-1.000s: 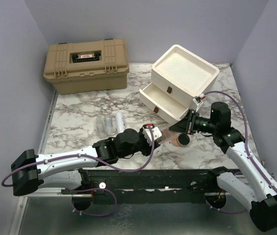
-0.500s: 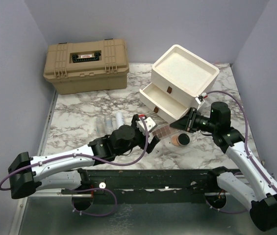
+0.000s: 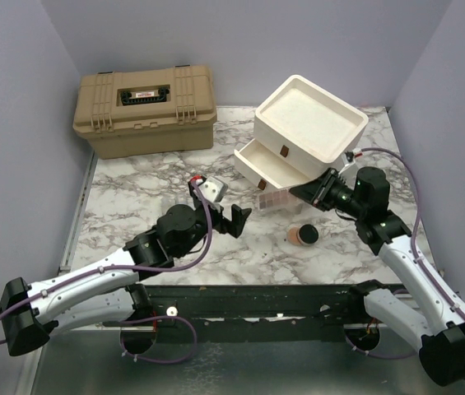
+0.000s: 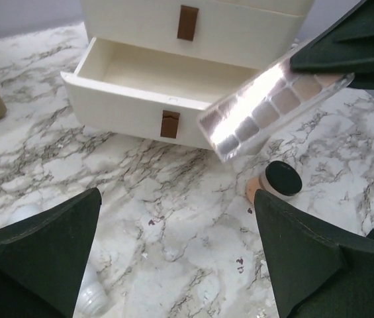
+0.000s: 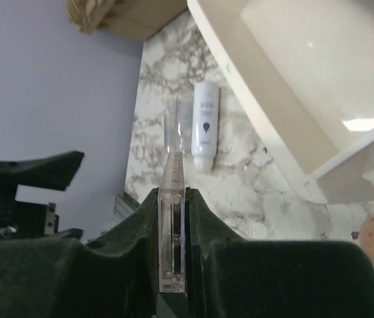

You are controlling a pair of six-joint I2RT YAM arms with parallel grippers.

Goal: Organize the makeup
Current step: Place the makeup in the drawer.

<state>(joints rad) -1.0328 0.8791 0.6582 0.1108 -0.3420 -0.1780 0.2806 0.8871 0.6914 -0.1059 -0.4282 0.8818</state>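
**Step in hand (judged):** putting the pink palette away in the drawer unit.

**Items, counted**
- Pink palette [image 3: 275, 197]: one. Held in the air at centre right of the overhead view, just in front of the open drawer [image 3: 272, 169] and touching nothing else.
- Round black compact [image 3: 304, 235]: one. On the desk [image 3: 133, 189], below the palette in the frame, peach powder showing.
- Whitish bottle [image 5: 203, 126]: one, lying on the marble at upper centre of the right wrist view.
- Pale rounded shape [image 4: 24, 213]: an end of the same bottle, at the left edge of the left wrist view.
- Brushes: none in view.
- Cream drawer unit [image 3: 314, 123]: one, upper right. Two drawers, the upper closed and the lower pulled out. What shows of the lower drawer is bare.
- Tan toolbox [image 3: 144, 109]: one, upper left, lid down.

**Pincers**
- Right pincer [image 3: 316, 191]: jaws nearly together, clamped on one end of the palette, which shows edge-on between them in the wrist view.
- Left pincer [image 3: 236, 220]: jaws spread to the full, holding nothing, at frame centre and apart from the palette.

**Next move calls for (judged):** bringing the palette over the drawer mouth, laying it flat so that it clears the front wall, lowering it, and only then parting the jaws. The compact and bottle are not yet stowed.
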